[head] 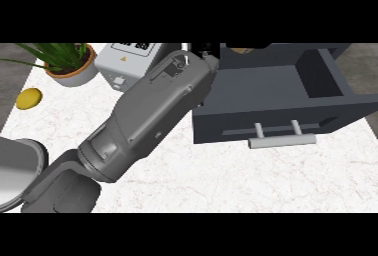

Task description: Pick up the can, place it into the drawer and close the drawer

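Left forearm [148, 117] comes in from the counter's front-left corner and runs diagonally up to the back edge. It covers most of what we'd want to see.

Left hand [204, 50]: only a few black bits show past the wrist, at the back-left corner of the drawer [255, 85]. We can't tell whether it's open or clamped on anything, and we can't tell what it touches either; the forearm hides it.

Can: we can't make it out for certain. There's a small tan patch [238, 49] at the drawer's back edge, just beside the hand. It could be the can, but we can't confirm that.

The drawer is pulled open, with its dark grey cavity exposed at the back-right part of the counter [258, 180]. The front panel faces the front edge, and the pale bar handle [282, 138] is well apart from the hand.

Other items:
- Potted plant [71, 64] at the back-left corner.
- Light grey box appliance [127, 59] just beside it, partly behind the forearm.
- Small yellow item [28, 98] near the left edge, in front of the plant.
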Robot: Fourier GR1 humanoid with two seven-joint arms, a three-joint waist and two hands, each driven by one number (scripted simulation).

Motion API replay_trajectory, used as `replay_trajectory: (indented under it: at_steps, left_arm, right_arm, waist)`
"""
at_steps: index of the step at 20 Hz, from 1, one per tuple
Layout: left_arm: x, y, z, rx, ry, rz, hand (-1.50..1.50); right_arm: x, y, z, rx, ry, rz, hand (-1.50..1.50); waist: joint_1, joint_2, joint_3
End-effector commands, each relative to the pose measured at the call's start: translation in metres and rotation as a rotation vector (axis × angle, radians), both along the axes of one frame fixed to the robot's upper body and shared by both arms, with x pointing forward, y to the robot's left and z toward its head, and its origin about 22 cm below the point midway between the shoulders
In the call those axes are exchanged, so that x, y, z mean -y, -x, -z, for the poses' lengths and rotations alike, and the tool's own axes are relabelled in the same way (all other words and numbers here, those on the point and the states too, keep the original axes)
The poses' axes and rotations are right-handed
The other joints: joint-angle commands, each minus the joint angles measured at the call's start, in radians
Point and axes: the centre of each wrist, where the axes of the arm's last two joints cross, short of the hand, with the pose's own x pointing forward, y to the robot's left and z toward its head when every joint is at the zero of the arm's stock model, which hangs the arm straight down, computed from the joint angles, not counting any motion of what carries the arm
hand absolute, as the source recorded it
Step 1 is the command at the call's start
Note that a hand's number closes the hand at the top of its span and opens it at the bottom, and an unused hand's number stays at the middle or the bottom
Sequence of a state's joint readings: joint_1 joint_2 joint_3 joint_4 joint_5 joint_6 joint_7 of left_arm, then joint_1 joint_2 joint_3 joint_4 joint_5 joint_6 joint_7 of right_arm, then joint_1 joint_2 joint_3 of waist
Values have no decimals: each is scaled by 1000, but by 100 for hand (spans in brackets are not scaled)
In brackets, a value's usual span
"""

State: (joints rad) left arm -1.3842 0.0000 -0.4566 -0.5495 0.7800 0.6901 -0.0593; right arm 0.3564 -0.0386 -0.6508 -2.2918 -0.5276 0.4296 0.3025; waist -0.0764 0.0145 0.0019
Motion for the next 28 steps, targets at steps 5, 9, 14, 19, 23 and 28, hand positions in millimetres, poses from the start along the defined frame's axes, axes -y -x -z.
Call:
replay_trajectory:
  at_steps: [5, 9, 14, 19, 23, 28]
  left_arm:
    - [5, 0, 9, -17, -64, -45, -150]
    - [-5, -2, 32, -6, -75, -113, -150]
    - [-1, 0, 30, -14, -70, -118, -150]
    - [-1, -1, 26, -29, -36, -124, -150]
    - [-6, -4, 31, -1, -8, -124, -150]
    - [1, 1, 23, 42, 27, -102, -150]
  right_arm:
    - [-4, -5, -10, -13, -8, -2, -150]
    - [-2, 0, -2, 16, 11, -40, -150]
    - [4, -8, -10, 17, -6, -14, -150]
    - [0, -8, -11, 17, 12, -50, -150]
    - [0, 0, -18, 86, 108, -5, -150]
    - [-10, -5, -40, 153, 356, -72, -150]
  waist:
    - [-2, 2, 0]
    - [-35, 9, 1]
    - [-20, 7, 0]
    - [-30, 9, 0]
    - [-19, 6, 0]
    - [-11, 7, 0]
